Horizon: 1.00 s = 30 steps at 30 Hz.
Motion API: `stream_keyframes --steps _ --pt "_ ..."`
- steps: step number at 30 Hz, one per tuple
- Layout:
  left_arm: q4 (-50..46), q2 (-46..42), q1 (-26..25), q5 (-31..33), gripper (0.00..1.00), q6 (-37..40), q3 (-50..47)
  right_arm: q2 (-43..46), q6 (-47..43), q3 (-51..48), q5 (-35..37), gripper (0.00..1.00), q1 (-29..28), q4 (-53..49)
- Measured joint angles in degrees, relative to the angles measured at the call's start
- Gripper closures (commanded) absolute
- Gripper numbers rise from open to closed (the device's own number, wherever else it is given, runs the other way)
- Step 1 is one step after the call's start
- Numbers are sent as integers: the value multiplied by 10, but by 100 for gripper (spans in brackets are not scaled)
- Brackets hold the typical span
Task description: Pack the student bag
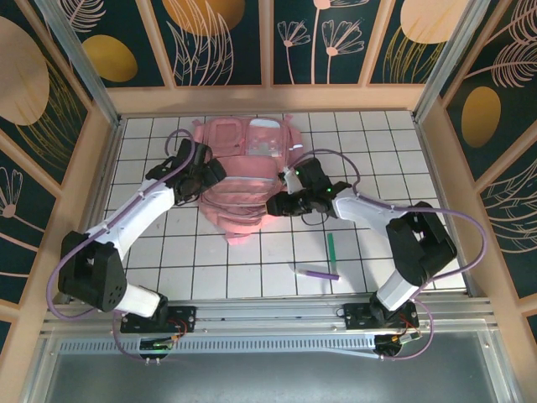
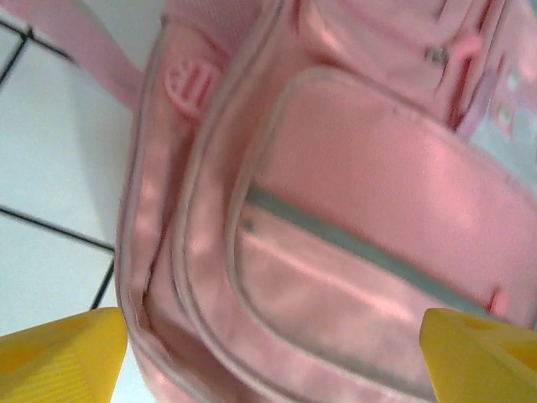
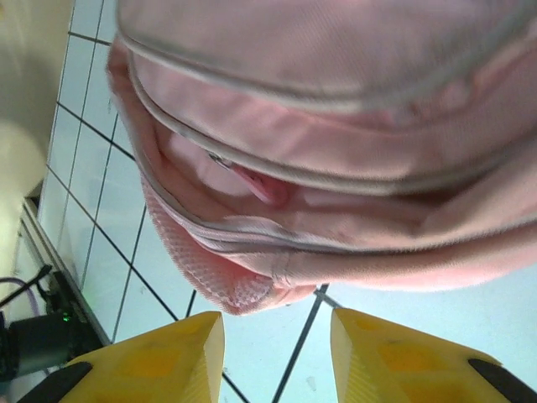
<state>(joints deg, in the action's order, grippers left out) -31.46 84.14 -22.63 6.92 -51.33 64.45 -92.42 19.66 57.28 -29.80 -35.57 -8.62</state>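
White tiled tabletop (image 1: 210, 269) carries the pink student bag (image 1: 243, 180), pockets up. Left gripper (image 2: 270, 353) over it, jaws spread wide; right gripper (image 3: 273, 323) at its edge, jaws apart.

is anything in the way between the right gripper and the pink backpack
Nothing visible does. The right gripper, fingers apart, faces the edge of the large pink fabric backpack with just bare white tiled table between them. The slim green pen and slim purple pen lie nearer the arm bases, off that path.
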Motion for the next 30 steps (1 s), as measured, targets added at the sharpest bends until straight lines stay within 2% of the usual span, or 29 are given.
stream_keyframes --steps 3,7,15,23,24,27,28,30 --pt "-40 31 -1 -6 19 -26 5 4 -30 32 15 61 8 -18" --pt "-80 92 -1 -6 21 -70 39 4 -44 53 28 60 15 -22" --pt "-56 144 -1 -12 32 -111 109 30 -42 29 32 60 15 -7" --pt "-33 202 -1 -20 29 -135 110 37 -43 28 33 60 15 -4" --pt "-31 202 -1 -19 38 -139 108 37 -43 28 33 60 14 -4" --pt "-22 201 -1 -15 89 -151 100 37 -43 27 35 60 14 -3" --pt "-21 199 0 -15 100 -152 95 37 -44 25 37 60 13 -2" --pt "-11 193 2 -15 100 -155 91 37 -48 18 40 59 10 4"
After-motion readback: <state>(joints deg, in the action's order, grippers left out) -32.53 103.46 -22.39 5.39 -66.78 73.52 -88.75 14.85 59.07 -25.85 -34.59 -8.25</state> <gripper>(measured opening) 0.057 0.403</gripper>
